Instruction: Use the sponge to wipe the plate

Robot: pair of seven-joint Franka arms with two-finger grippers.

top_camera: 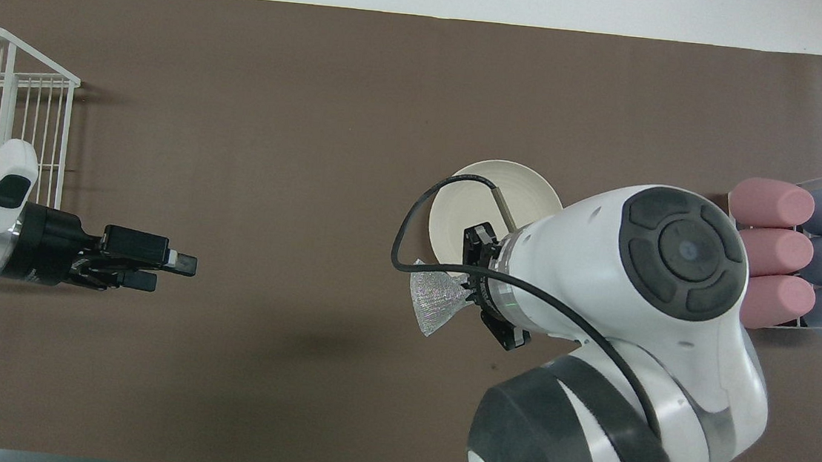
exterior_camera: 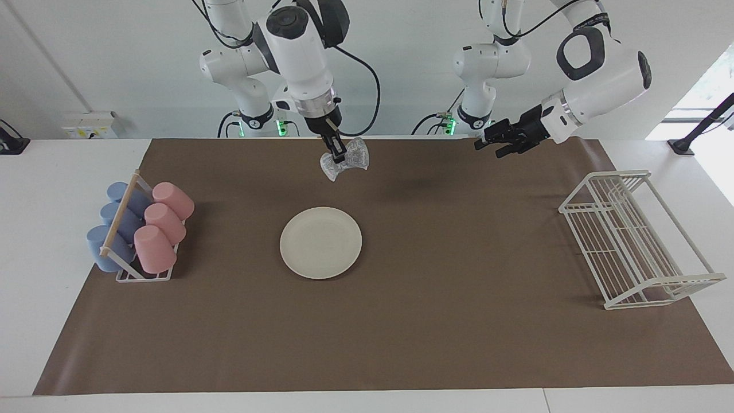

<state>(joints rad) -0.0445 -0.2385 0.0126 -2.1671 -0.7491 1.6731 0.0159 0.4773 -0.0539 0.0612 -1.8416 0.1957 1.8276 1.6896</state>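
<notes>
So the right gripper (exterior_camera: 337,154) is up in the air with its jaws pinched tight on the sponge (exterior_camera: 346,159), that crinkly silver pad, which dangles from the fingertips. In the facing view it hangs over the brown mat (exterior_camera: 436,321), above the strip between the plate (exterior_camera: 320,242) and the robots' edge of the table (exterior_camera: 57,172), clear of the plate and not touching it. The overhead view has the sponge showing just past the plate's rim, with the big white wrist covering part of the plate.

The plate itself sits flat on the mat, roughly mid-table, toward the right arm's end. Nothing is on it.

The left gripper (exterior_camera: 486,144) hovers over the mat near the robots' edge, jaws spread and holding nothing, pointing sideways toward the middle of the table.

Other stuff: a white wire rack (exterior_camera: 633,238) at the left arm's end, and a little holder with pink cups (exterior_camera: 160,225) and blue cups (exterior_camera: 117,221) lying on their sides at the right arm's end.
</notes>
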